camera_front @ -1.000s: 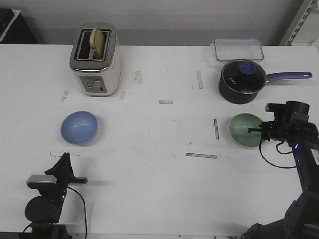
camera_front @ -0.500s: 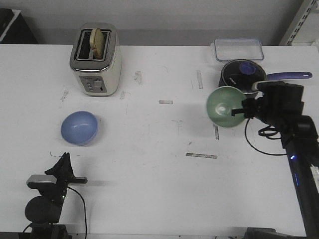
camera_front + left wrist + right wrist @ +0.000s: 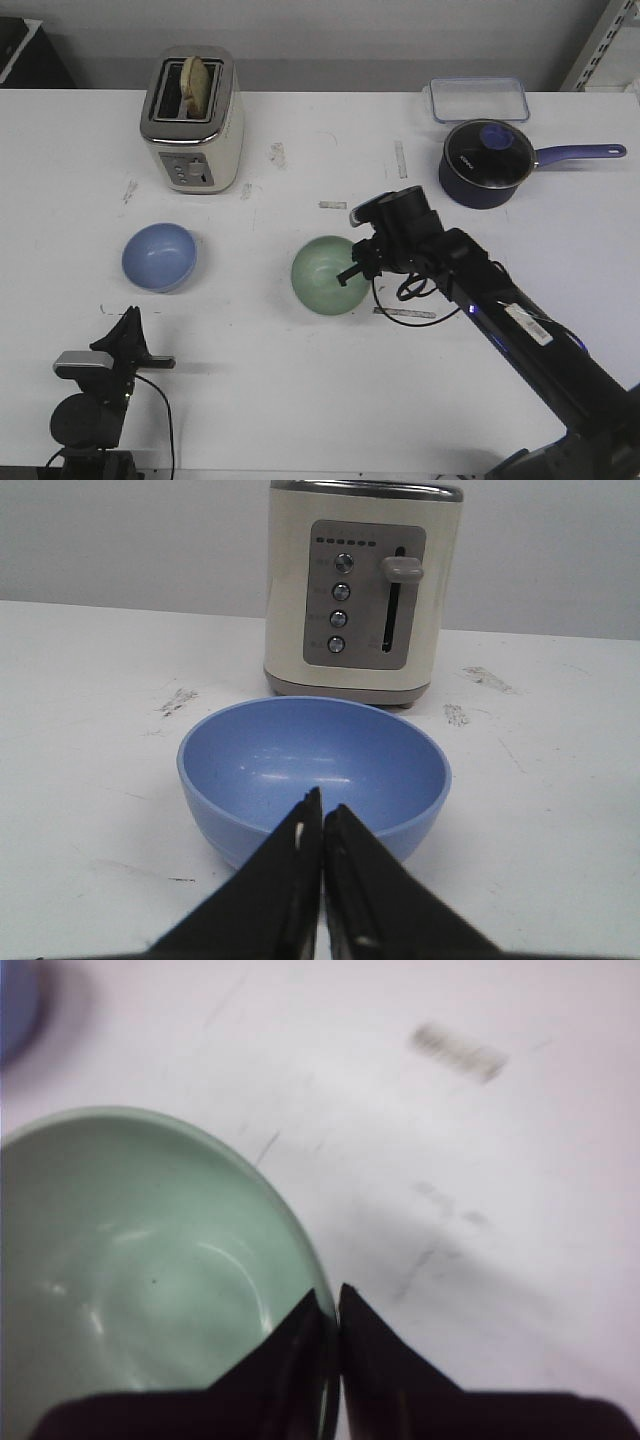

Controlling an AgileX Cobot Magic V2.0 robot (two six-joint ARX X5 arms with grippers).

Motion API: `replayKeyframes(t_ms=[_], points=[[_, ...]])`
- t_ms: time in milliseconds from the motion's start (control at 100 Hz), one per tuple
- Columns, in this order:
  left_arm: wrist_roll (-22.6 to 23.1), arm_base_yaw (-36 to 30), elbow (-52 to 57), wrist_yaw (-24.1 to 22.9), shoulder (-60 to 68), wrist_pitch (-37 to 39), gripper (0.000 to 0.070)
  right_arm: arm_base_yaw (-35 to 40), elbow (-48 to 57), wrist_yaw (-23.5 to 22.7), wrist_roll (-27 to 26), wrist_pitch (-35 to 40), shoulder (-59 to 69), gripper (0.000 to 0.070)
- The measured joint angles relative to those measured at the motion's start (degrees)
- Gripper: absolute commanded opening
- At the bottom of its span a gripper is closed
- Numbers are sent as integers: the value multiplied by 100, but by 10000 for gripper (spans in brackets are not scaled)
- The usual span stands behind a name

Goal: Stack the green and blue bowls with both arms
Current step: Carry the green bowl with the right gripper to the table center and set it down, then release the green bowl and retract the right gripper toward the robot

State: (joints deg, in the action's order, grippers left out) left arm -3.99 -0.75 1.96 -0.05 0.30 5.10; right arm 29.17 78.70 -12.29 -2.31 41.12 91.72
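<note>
The blue bowl [image 3: 159,256] sits upright on the white table at the left; it also shows in the left wrist view [image 3: 314,772], just beyond my left gripper [image 3: 322,812], which is shut and empty. In the front view that gripper [image 3: 128,322] rests near the table's front edge. My right gripper [image 3: 350,272] is shut on the rim of the green bowl [image 3: 329,276] and holds it over the middle of the table, right of the blue bowl. In the right wrist view the green bowl [image 3: 140,1280] has its rim pinched between the fingers of the right gripper [image 3: 331,1300].
A cream toaster [image 3: 192,120] with bread stands at the back left; it also shows in the left wrist view [image 3: 362,585]. A dark navy saucepan [image 3: 486,163] with a long handle and a clear lidded box [image 3: 479,99] are at the back right.
My right arm has lifted the green bowl from the right side of the table and carried it left to the middle. The left arm and the blue bowl have not moved.
</note>
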Motion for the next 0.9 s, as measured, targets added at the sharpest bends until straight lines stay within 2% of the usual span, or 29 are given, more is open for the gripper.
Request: replayKeyframes(t_ms=[300,510,560,690,740,900], points=[[0,0,0,0,0,0,3,234,-9,35,20,-4,911,0],[0,0,0,0,0,0,3,225,-11,35,105,-31,964,16],[0,0,0,0,2,0,3,229,-11,35,142,-31,964,88],[0,0,0,0,0,0,3,229,-11,28,195,20,964,455],[0,0,0,0,0,0,3,229,-11,28,199,20,964,533],[0,0,0,0,0,0,3,227,7,28,201,37,964,540]])
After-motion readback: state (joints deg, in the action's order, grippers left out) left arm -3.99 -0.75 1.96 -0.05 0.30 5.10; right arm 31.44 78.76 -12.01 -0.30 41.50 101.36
